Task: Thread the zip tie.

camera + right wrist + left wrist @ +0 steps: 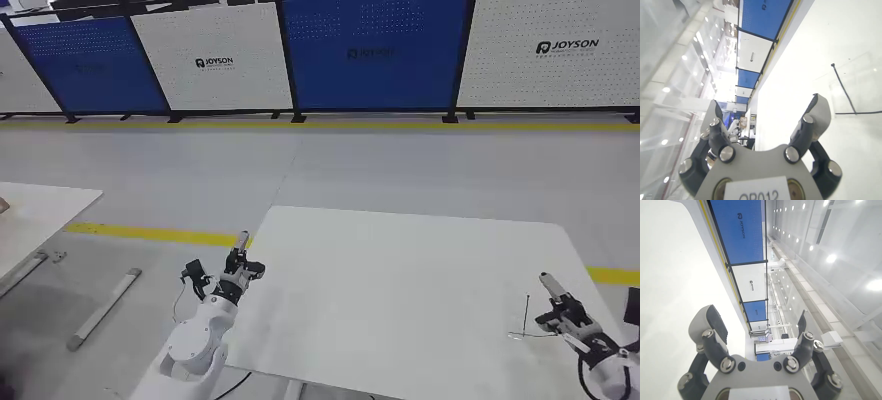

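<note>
I'm seeing the left tool [240,252] hanging at the table's [400,280] left edge, well apart from the zip tie [527,312]. Left wrist view is showing its fingers [715,321] spread wide, nothing between. The right tool [556,297] is sitting just beside the tie near the right edge, fingers [819,108] likewise gaping, empty. Right wrist view is giving me the tie's head [832,65] and a second black strip [870,112] meeting its tail.

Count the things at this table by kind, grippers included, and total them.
Grippers: 2, left gripper and right gripper, both open.
Black zip tie strips: 2, headed strip and second strip, touching; maybe one bent tie.
Table: 1.
Total: 5.
</note>
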`<action>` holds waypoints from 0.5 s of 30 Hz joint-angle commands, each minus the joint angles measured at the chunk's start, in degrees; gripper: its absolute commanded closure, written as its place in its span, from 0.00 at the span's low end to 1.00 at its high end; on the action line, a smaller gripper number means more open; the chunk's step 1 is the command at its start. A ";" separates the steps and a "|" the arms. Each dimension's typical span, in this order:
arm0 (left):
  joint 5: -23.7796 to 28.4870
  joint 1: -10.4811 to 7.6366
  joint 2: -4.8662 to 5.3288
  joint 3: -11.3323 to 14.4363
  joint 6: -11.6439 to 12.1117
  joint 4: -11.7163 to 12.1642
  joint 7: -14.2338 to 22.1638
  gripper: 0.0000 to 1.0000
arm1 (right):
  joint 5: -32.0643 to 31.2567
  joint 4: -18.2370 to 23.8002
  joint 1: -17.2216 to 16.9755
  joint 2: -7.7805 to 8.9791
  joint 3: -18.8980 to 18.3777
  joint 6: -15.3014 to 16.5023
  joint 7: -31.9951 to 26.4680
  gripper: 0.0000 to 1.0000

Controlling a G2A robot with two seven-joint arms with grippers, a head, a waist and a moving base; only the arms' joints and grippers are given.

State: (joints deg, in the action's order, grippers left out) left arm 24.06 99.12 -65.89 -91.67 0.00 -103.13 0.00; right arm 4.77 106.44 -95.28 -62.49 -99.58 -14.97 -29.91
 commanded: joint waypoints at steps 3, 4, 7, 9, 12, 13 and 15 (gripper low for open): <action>0.00 0.00 0.00 0.00 0.00 0.00 0.00 0.00 | 1.01 -0.09 -0.09 -0.04 0.04 0.54 0.48 0.00; 0.00 0.00 0.00 0.00 0.00 0.00 0.00 0.00 | 1.01 -0.09 -0.09 -0.04 0.04 0.54 0.48 0.00; 0.00 0.00 0.00 0.00 0.00 0.00 0.00 0.00 | 1.01 -0.09 -0.09 -0.04 0.04 0.54 0.48 0.00; 0.00 0.00 0.00 0.00 0.00 0.00 0.00 0.00 | 1.01 -0.09 -0.09 -0.04 0.04 0.54 0.48 0.00; 0.00 0.00 0.00 0.00 0.00 0.00 0.00 0.00 | -1.29 -0.22 0.05 0.24 0.63 0.15 -2.44 0.00; 0.00 0.00 0.00 0.00 0.00 0.00 0.00 0.00 | -1.61 -1.21 1.75 0.73 0.09 -1.22 -8.32 0.00; 0.00 0.00 0.00 0.00 0.00 0.00 0.00 0.00 | -0.79 -2.88 4.02 1.36 -1.58 -1.63 -15.45 0.00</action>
State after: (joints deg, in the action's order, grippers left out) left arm 24.06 99.12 -65.89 -91.67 0.00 -103.13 0.00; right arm 3.10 104.54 -92.70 -61.48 -100.08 -16.45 -35.87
